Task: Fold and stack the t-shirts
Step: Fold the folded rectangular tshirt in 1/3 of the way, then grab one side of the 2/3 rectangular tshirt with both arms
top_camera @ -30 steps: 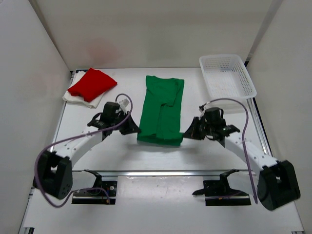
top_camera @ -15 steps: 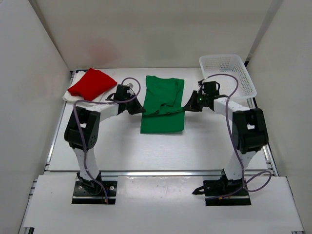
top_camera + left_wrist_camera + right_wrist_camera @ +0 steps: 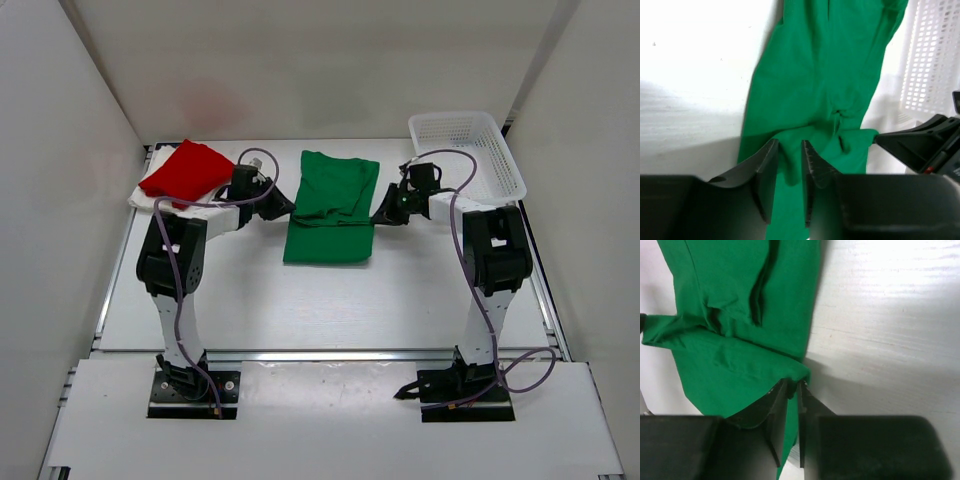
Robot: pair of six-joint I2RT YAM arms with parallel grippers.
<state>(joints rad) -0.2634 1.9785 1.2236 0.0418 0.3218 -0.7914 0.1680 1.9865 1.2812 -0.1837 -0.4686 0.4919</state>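
**Green shirt's near hem carried over; left grip loosening**

On the table [image 3: 300, 300], with the mesh basket [image 3: 462, 117] at the far right corner, the green t-shirt [image 3: 330, 215] is laid in the middle as a long strip. A second ago its near hem was held by both arms close to their bases. That hem has since been carried away from the bases and laid over the shirt's middle, so the strip is seen shorter and doubled at its near end.

The red t-shirt [image 3: 190, 168] is found folded on the white t-shirt [image 3: 148, 200] at the far left, well apart from the green one.

The left gripper [image 3: 789, 147] is shown at the shirt's left edge with its jaws parted a little, cloth visible in the gap. Whether any is pinched cannot be told. The right gripper [image 3: 790, 385] is nearly closed on the folded right corner.

This fold is judged nearly placed. Release is expected next, and stacking on the red shirt is left to be done
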